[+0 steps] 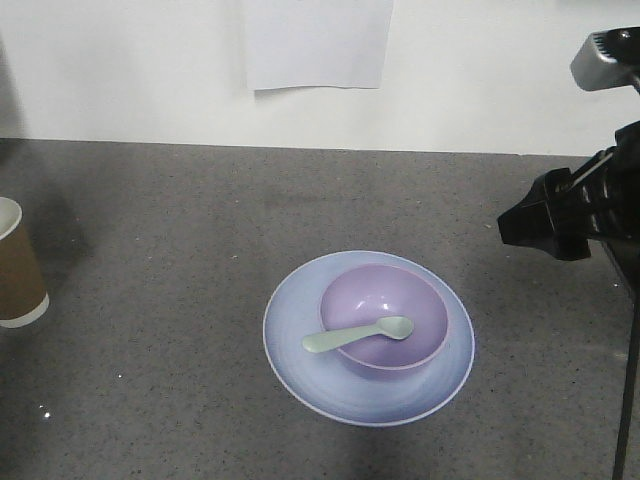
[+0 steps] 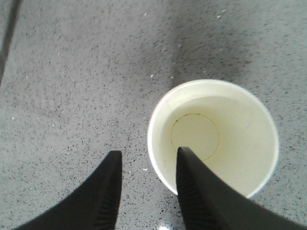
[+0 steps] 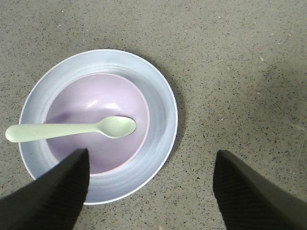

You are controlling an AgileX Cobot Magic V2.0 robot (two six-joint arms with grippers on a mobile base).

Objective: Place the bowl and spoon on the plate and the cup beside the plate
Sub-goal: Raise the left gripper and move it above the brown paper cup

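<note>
While both tools gape, the spoon (image 1: 357, 333) lies in the bowl (image 1: 383, 316) on the plate (image 1: 368, 338).

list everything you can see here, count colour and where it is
round pale blue-lavender plate: 1, pale blue-lavender, on the counter right of centre, under the bowl
small lavender-purple plastic bowl: 1, lavender-purple, upright in the middle of the plate
pale mint-green plastic spoon: 1, mint green, head inside the bowl, handle sticking out over its rim
tall brown paper cup: 1, brown with white inside and base band, upright at the far left edge, well apart from the plate
speckled grey counter: 1, grey, under everything
white paper sheet: 1, white, on the wall behind
left claw: 1, black, one finger over the cup's mouth and one outside
right claw: 1, black, open, above the plate's edge
</note>
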